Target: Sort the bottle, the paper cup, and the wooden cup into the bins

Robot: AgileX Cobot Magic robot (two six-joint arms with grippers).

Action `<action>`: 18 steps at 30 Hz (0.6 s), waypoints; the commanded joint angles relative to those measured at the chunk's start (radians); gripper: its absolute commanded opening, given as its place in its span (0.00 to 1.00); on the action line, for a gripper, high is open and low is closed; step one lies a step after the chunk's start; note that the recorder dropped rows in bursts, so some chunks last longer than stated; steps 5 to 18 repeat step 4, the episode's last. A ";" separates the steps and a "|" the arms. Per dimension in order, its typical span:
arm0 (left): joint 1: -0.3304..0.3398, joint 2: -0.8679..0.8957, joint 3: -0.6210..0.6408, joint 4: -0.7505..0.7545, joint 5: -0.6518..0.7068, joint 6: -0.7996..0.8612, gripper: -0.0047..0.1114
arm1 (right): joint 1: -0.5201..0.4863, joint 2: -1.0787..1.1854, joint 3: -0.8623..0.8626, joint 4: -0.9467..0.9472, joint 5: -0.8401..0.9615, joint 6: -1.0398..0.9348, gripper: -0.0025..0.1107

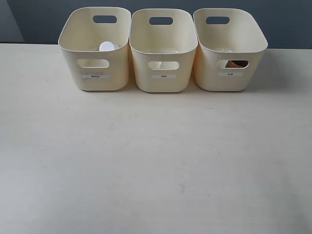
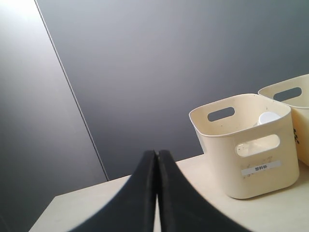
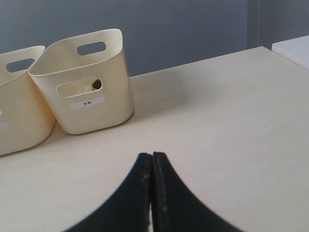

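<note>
Three cream bins stand in a row at the back of the table: left bin [image 1: 118, 75], middle bin [image 1: 142, 78], right bin [image 1: 207, 78]. The bottle's white cap [image 1: 107, 47] shows inside the left bin [image 2: 227, 159], and that cap [image 2: 268, 117] also appears in the left wrist view. A bit of the white paper cup [image 1: 155, 65] shows through the middle bin's front cut-out. The brown wooden cup [image 1: 237, 64] sits in the right bin [image 3: 111, 92], seen through its cut-out [image 3: 97, 84]. My left gripper [image 2: 157, 152] and right gripper [image 3: 151, 155] are both shut on nothing, away from the bins and out of the exterior view.
The pale table [image 1: 156, 165] stretches in front of the bins. A dark grey wall [image 2: 169, 58] rises behind them. The middle bin [image 3: 19, 106] also shows in the right wrist view. A white surface [image 3: 294, 48] lies past the table's far edge in that view.
</note>
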 commanded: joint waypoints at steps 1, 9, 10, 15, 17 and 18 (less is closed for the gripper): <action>-0.001 -0.002 0.002 0.000 -0.005 -0.002 0.04 | -0.007 -0.006 0.005 -0.003 -0.011 -0.001 0.02; -0.001 -0.002 0.002 0.000 -0.005 -0.002 0.04 | -0.007 -0.006 0.005 -0.003 -0.011 -0.001 0.02; -0.001 -0.002 0.002 0.000 -0.005 -0.002 0.04 | -0.007 -0.006 0.005 -0.003 -0.011 -0.001 0.02; -0.001 -0.002 0.002 0.000 -0.005 -0.002 0.04 | -0.007 -0.006 0.005 -0.003 -0.011 -0.001 0.02; -0.001 -0.002 0.002 0.000 -0.005 -0.002 0.04 | -0.007 -0.006 0.005 -0.003 -0.011 -0.001 0.02; -0.001 -0.002 0.002 0.000 -0.005 -0.002 0.04 | -0.007 -0.006 0.005 -0.003 -0.011 -0.001 0.02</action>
